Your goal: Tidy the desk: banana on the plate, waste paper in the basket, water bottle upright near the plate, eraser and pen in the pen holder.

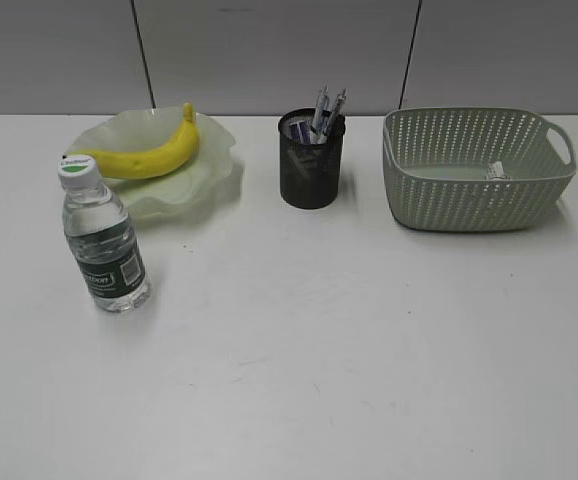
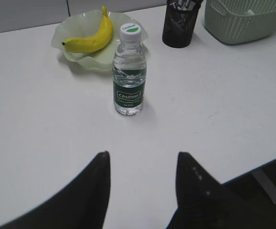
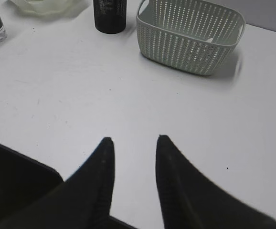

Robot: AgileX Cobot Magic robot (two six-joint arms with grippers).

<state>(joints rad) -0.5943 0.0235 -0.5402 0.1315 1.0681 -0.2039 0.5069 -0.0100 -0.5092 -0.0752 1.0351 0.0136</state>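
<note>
Although both arms are held well above the surface [image 1: 299, 380], nothing on it looks left to move. The banana [image 1: 149, 155] lies on the plate [image 1: 209, 185] toward the far left corner, and the water bottle [image 1: 104, 240] stands upright just in front of that plate, cap up. The pen holder [image 1: 311, 160] stands at the middle of the far edge with pens [image 1: 327, 108] sticking out of it; the eraser cannot be made out inside the mesh. Toward the far right corner sits the basket [image 1: 474, 205], with a small white scrap inside that is probably the waste paper [image 1: 496, 172].

The left gripper [image 2: 143, 160] is spread and carries nothing, well back from the bottle; the right gripper [image 3: 133, 143] is likewise parted and bare, over bare surface well short of the basket.

By my reading the task is at its close — every placement appears made. The next move calls only for keeping both arms clear of the bottle, which would tip easily if brushed.
</note>
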